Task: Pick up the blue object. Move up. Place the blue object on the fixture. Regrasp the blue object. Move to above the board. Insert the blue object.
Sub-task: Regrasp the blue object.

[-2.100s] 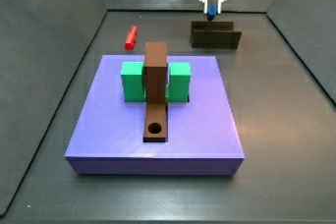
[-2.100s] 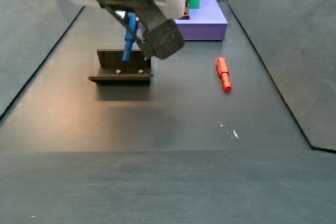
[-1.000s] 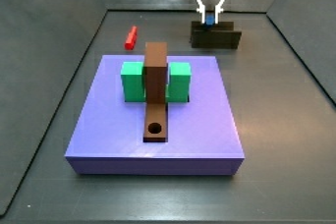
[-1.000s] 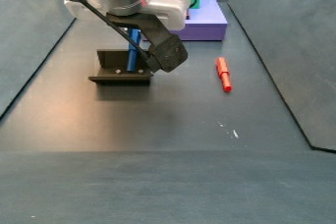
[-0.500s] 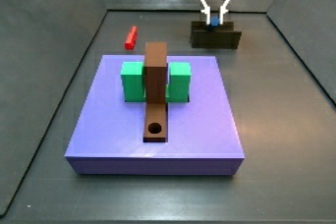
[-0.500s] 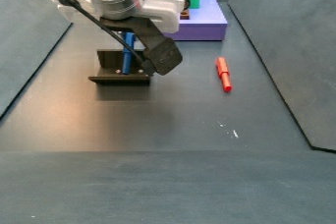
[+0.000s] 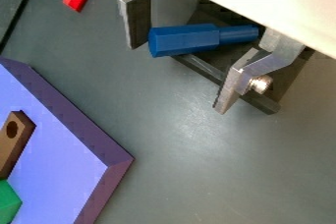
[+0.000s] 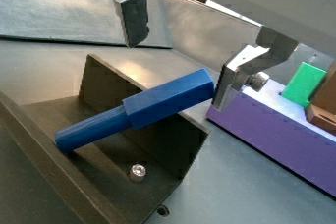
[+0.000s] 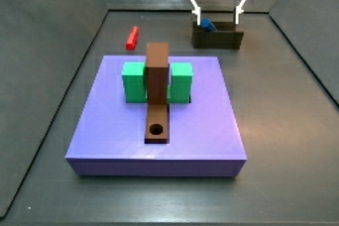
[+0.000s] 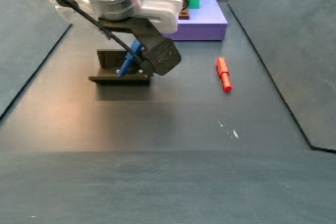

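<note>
Tool [image 8: 184, 43] open over the fixture [image 8: 125, 140], fingers [image 8: 133, 17] apart, blue peg [image 8: 138, 110] leaning tilted in the fixture, its upper end touching one finger, purple board [image 9: 159, 121] well apart

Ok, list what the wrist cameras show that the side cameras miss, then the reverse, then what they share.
Only the wrist views: a clear gap between only one of the claw's silver fingers and the short blue peg, which leans tilted on the dark slotted fixture, plus a screw in its base.
Only the side views: the whole lavender-purple square board, with the long brown bar and green block complete, and the entire red peg.
Shared: the open claw over the fixture, the blue peg between its fingers, unclamped.
</note>
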Robot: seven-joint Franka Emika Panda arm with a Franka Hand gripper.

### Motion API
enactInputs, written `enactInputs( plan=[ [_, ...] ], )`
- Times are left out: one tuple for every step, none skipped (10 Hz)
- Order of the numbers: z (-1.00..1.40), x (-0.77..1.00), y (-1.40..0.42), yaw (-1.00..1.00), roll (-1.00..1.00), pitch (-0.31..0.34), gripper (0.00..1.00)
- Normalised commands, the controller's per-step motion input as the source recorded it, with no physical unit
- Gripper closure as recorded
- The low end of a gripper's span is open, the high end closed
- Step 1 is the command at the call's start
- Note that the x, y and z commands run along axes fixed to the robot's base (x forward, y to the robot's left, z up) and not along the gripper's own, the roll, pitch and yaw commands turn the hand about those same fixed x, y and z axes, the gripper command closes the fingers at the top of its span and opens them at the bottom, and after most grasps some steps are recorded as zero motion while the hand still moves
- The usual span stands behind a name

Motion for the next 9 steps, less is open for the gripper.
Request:
enactInputs(
  plan=[
    [0.00,0.08,-0.05,0.00,0.17,0.094,0.00],
    [0.00,0.08,-0.05,0.00,0.14,0.100,0.00],
    [0.01,0.12,-0.03,-0.01,0.10,0.109,0.00],
    [0.00,0.22,0.00,-0.01,0.13,0.114,0.00],
    [0.00,0.31,0.00,-0.03,0.08,0.111,0.00],
    [0.00,0.33,0.00,-0.04,0.05,0.111,0.00],
    [0.00,0.32,0.00,-0.05,0.03,0.103,0.00],
    [0.00,0.31,0.00,-0.05,0.05,0.106,0.00],
    [0.00,0.30,0.00,-0.04,0.05,0.106,0.00]
  ],
)
